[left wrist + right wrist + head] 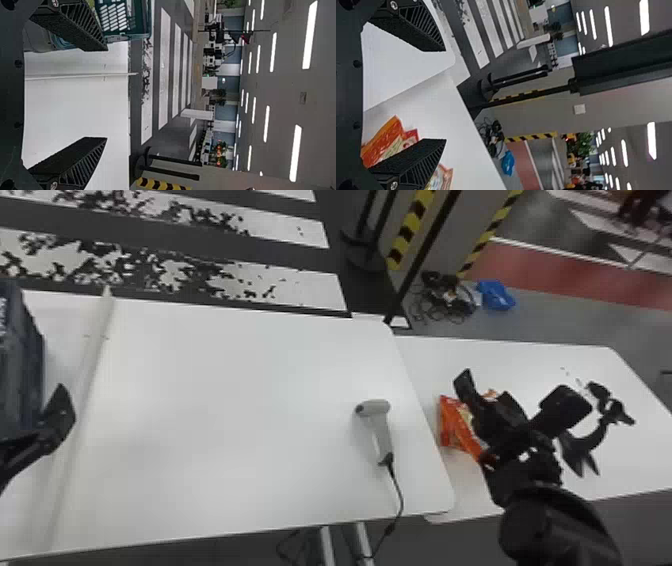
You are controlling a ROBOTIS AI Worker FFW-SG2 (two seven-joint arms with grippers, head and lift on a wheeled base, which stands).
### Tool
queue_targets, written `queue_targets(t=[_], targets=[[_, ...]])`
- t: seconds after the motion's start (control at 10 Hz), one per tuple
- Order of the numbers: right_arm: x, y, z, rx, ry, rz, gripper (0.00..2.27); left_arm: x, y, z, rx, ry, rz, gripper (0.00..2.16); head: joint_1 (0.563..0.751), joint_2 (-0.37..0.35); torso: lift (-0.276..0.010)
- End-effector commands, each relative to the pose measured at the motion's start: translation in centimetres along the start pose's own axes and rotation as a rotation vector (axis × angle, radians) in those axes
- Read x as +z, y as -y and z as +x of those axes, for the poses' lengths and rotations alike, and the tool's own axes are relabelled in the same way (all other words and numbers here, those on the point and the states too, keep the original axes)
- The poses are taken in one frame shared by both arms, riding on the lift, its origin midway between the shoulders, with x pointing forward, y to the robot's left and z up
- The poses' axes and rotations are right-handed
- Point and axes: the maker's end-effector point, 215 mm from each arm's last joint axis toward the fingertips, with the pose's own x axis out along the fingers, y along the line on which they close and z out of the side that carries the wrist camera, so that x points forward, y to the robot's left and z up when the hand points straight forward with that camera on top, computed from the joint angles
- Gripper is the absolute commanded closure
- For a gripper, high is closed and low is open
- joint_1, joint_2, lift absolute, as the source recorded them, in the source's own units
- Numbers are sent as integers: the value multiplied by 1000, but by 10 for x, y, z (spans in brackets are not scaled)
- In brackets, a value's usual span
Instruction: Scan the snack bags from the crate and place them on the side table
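Crate (pixel 24 360): one, dark, at my far left edge. Contents: I cannot make out any bags inside, nor which way they would point.

Left tool (pixel 105 94): just to the right of the crate, raised above the height of its wall; fingers spread wide, nothing between them. Of my two arms this is much the nearer to the crate. Should another bag be due, as I judge likely, the move is a short one leftward and in over the wall; the risk is a finger catching the rim.

Surface (pixel 215 405): white, a raised seam running across it near the left tool.

Scanner (pixel 381 427): one, corded, lying toward the right end; head away from me, handle toward me, long axis roughly fore and aft. Nearer the right tool than the left.

Orange snack bag (pixel 451 430): on the side table (pixel 505 355), close by the join with the main surface. Long axis slants, far end leftward, near end rightward, running in under the right arm. What looks like a second bag (pixel 443 178) lies beside it, partly hidden by a finger.

Right tool (pixel 445 95): above the side table, at the bags' right; fingers well apart, no load. Contact with the bags: cannot tell.
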Motion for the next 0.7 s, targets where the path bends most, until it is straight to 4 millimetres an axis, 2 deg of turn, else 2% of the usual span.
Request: queue_targets(t=[0.0, 0.1, 0.2, 0.4, 0.6], targets=[[8, -81, -27, 130, 67, -79, 80, -1, 0, -1, 2, -1, 0, 66, 695, -289, -50], [5, -136, -45, 220, 125, -149, 80, 2, 2, 0, 3, 11, 11, 70, 695, -226, -50], [-8, -178, -62, 276, 151, -199, 76, 5, 4, 0, 1, 24, 13, 70, 695, -194, -50], [-28, -233, -96, 346, 188, -217, 66, 14, 7, 0, -1, 67, 15, 70, 695, -66, -50], [-55, -271, -127, 399, 192, -208, 70, 16, 10, -1, -7, 97, 32, 70, 695, -1, -50]])
